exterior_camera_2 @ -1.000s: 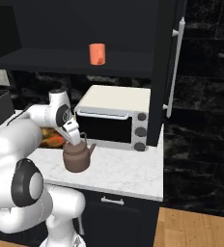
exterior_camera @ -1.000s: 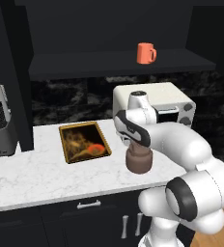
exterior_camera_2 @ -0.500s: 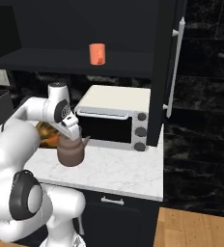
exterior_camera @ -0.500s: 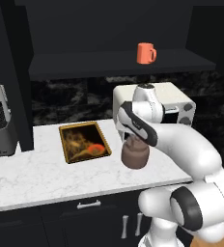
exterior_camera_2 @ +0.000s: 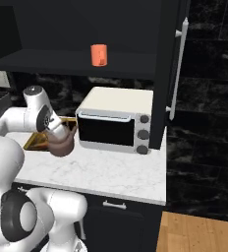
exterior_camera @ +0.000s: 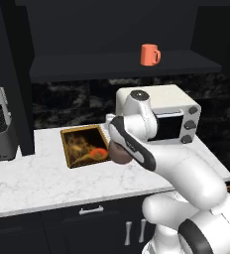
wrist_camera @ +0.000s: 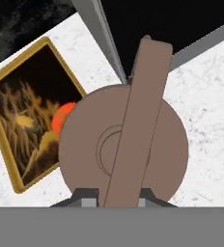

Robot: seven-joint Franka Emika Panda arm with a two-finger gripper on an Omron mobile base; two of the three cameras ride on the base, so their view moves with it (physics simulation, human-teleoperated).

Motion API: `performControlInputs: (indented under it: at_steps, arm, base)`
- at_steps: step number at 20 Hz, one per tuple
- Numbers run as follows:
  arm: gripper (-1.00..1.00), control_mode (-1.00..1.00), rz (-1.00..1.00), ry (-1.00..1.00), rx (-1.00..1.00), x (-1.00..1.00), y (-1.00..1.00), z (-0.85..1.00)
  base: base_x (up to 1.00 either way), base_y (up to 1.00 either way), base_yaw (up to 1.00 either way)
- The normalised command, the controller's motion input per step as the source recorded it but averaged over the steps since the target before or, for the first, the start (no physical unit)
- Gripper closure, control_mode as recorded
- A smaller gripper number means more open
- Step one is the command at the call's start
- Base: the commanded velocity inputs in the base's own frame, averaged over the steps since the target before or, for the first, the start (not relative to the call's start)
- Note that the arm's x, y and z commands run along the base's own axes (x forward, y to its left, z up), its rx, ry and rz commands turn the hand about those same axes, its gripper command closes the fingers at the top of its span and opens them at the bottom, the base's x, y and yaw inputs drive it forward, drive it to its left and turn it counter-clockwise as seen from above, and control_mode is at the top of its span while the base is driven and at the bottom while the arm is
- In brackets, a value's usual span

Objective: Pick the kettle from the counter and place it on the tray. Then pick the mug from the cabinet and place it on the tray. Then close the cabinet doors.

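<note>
Claw: pinching the kettle by its arched handle; in the hand view the two tips sit on either side of the handle's lower end.
Kettle: brown and squat, hanging from the claw clear of the desk, just beside the tray's near right corner. In the left base view the kettle is half hidden behind the white arm. From the hand view its round body partly overlaps the tray's edge.
Tray: lies flat on the desk, golden rim, dark picture surface with an orange spot; nothing stands on it.
Desk: white marble pattern with grey veins, over dark drawers with silver handles.
Mug: orange-red, upright on the cabinet shelf, handle to the right in the left base view; in the right base view the mug stands above the oven.
Cabinet: black, open at the front, dark shelf inside.
Cabinet door: stands open at the right, with a long silver bar handle.
Toaster oven: white with a dark glass front and three knobs, on the desk to the right of the kettle.
</note>
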Motion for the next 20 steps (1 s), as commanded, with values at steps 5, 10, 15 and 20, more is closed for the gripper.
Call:
performControlInputs:
  at_steps: [5, 10, 15, 20]
  arm:
    - [1.0, -1.0, 0.0, -0.2, 0.03, 0.0, 0.5, 0.02]
    - [1.0, -1.0, 0.0, -0.05, 0.05, 0.11, 0.35, 0.01]
    - [1.0, -1.0, 0.0, -0.05, 0.01, 0.36, 0.35, 0.0]
    - [1.0, -1.0, 0.0, -0.07, 0.0, 0.44, 0.35, 0.0]
  base:
    - [0.0, 0.0, 0.0]
    - [0.0, 0.0, 0.0]
    - [0.0, 0.0, 0.0]
    - [0.0, 0.0, 0.0]
